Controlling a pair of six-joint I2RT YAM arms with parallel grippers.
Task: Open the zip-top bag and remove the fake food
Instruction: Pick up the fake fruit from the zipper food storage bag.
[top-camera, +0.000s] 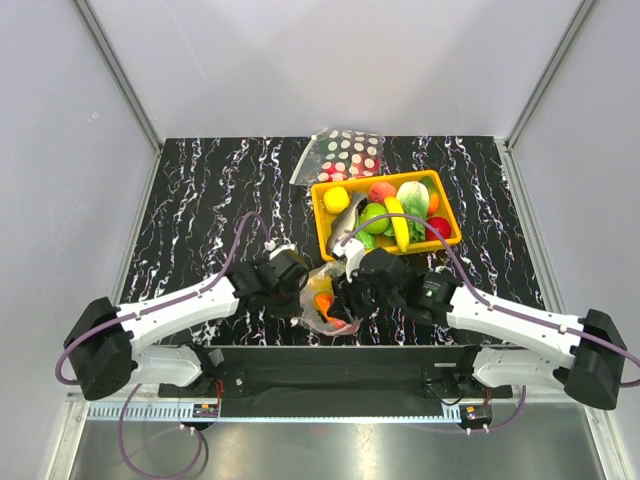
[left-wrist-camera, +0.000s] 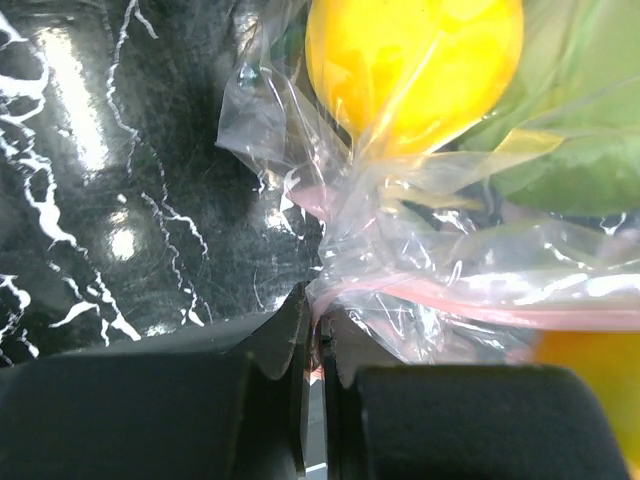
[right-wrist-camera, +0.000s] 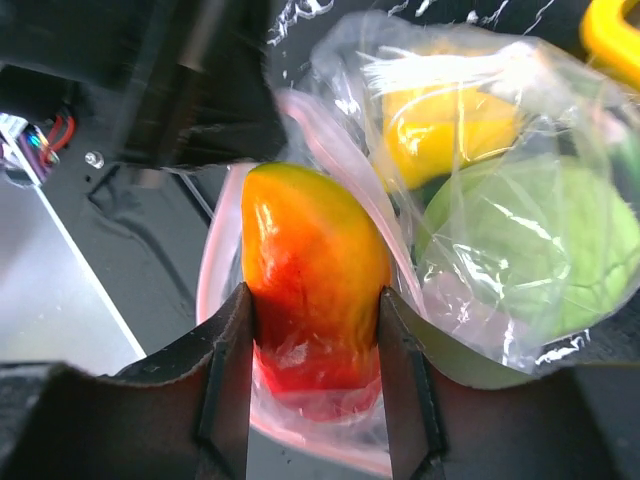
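Marbled table (top-camera: 190, 200), left tool (left-wrist-camera: 315, 330) pinching bag (left-wrist-camera: 420, 250) rim, right tool (right-wrist-camera: 315, 300) gripping fruit (right-wrist-camera: 310, 250)

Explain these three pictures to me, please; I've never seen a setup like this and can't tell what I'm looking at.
These are two robot arms bolted at the near edge of a black marbled table. One picture looks down from above; the other two come from a camera on each wrist. On the table sit a yellow basket of toy food and, behind it, a polka-dot bag. Between the arms lies a clear zip-top bag. The left end effector pinches its pink zip strip; the right end effector grips an orange-red toy fruit at the bag's mouth.
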